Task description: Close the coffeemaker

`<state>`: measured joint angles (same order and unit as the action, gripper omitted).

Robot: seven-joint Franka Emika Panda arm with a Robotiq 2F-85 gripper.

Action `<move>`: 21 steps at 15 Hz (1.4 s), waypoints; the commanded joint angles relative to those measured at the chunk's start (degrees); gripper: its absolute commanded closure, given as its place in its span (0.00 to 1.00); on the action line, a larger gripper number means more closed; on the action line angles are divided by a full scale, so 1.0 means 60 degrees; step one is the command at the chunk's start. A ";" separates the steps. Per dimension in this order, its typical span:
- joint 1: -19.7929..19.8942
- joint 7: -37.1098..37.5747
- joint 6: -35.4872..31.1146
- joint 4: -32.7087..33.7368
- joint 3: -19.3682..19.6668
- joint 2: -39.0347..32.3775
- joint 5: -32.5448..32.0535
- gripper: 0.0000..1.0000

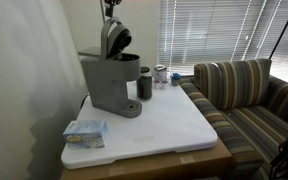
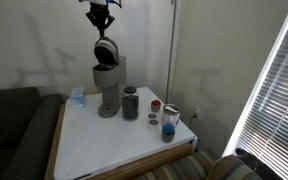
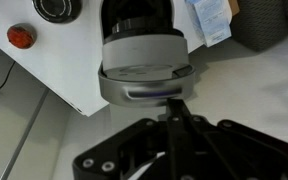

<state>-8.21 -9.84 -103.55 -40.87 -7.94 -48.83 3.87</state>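
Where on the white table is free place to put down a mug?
Free: the wide part of the table between packet, sofa and coffeemaker. Crowded: the row of coffeemaker, cup and jars toward the window.

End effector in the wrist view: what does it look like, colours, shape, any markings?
The end effector is matte black: two jointed linkage arms with round pivot screws, tapering to a slim tip. No markings or cables show on it here.
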 commanded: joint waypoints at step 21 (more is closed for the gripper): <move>-0.0041 0.1115 0.1991 0.1724 0.0054 -0.0453 0.0010 1.00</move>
<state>-8.37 -5.51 -92.89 -32.68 -7.96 -50.20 3.85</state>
